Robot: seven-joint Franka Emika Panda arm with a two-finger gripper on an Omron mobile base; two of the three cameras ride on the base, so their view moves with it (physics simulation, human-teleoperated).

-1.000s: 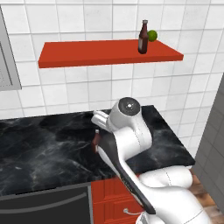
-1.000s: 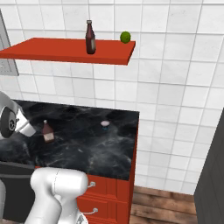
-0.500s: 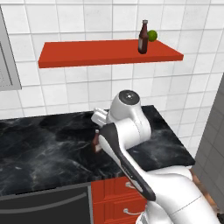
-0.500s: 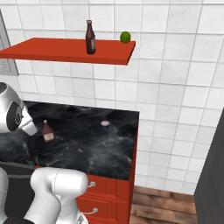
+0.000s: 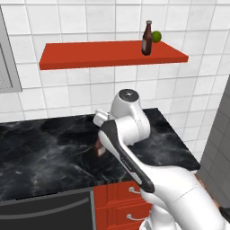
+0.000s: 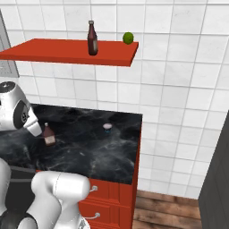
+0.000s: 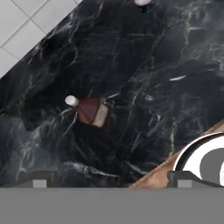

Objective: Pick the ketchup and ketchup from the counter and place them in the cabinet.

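One ketchup bottle (image 7: 89, 110) stands on the black bench (image 7: 144, 65), apart from the pincer (image 7: 109, 179), whose fingertips (image 7: 40, 179) are spread wide with nothing between them. The other ketchup bottle (image 5: 147, 38) stands on the red cabinet shelf (image 5: 90, 54), beside a green ball (image 5: 156, 36).

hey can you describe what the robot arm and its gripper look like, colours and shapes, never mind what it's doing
The arm is glossy white with rounded, bulbous links and dark grey bands at the joints; a round grey cap with a small light centre sits on the top joint. In the right base view a dark disc marks the side of a joint. In the hand view the gripper shows two small, blocky, dark grey fingers.
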